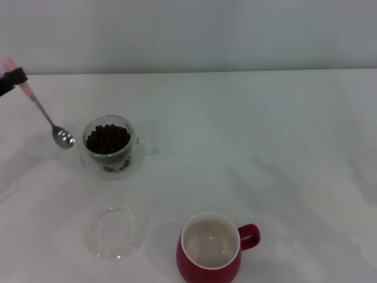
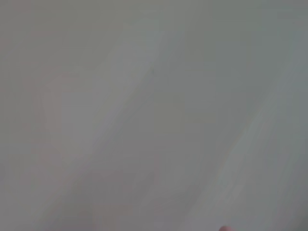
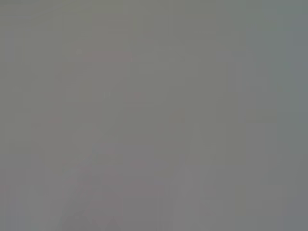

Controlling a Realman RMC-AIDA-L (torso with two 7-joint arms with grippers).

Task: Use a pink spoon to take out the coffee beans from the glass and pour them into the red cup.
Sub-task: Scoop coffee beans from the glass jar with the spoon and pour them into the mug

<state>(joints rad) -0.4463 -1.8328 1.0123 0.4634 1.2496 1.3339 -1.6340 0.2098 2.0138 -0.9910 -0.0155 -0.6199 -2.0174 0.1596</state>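
In the head view my left gripper (image 1: 12, 79) sits at the far left edge, shut on the pink handle of the pink spoon (image 1: 44, 112). The spoon hangs tilted, its metal bowl low and just left of the glass (image 1: 109, 147), apart from it. The glass holds the coffee beans (image 1: 108, 139) nearly to the rim; its clear handle points right. The red cup (image 1: 210, 250) stands at the front, cream inside, showing no beans, handle to the right. The pink handle end just shows in the left wrist view (image 2: 225, 228). My right gripper is out of view.
A shallow round clear glass dish (image 1: 113, 233) lies on the white table (image 1: 265, 147) in front of the glass and left of the red cup. A pale wall runs behind the table's far edge.
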